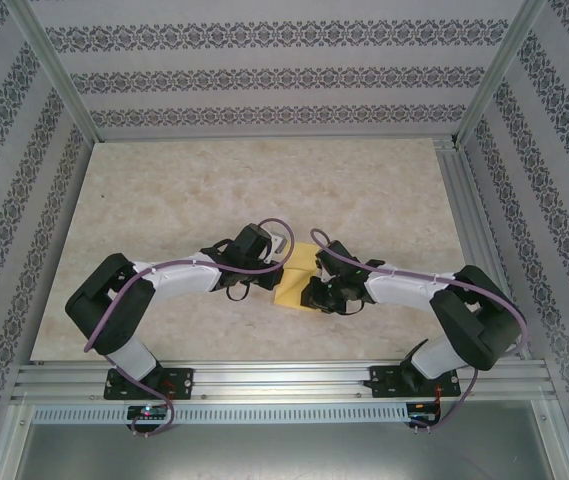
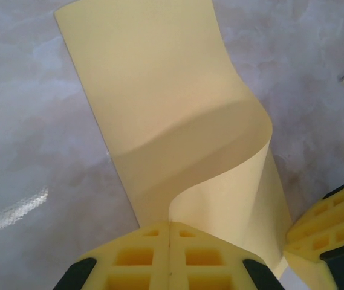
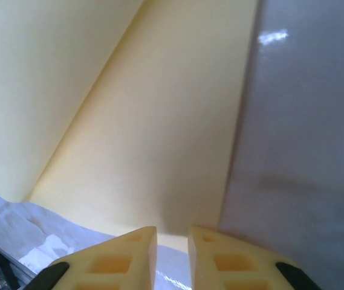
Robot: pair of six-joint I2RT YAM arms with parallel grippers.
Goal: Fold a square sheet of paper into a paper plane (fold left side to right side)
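No text, label, brand, number or sign is legible in any view. The square sheet of paper (image 2: 159, 90) shows a plain yellow face. The patterned walls (image 1: 264, 80) carry a repeating ornamental print, not lettering. Small parts at the arm bases are too small to read.

From above, the left arm (image 1: 194, 275) and right arm (image 1: 404, 290) are covering most of the sheet (image 1: 296, 280) and hiding both sets of fingertips. In the wrist views, the bottom edge is cutting off the left gripper (image 2: 170, 232) and the right gripper (image 3: 172, 234). The sheet is running off the right wrist view's top and left.
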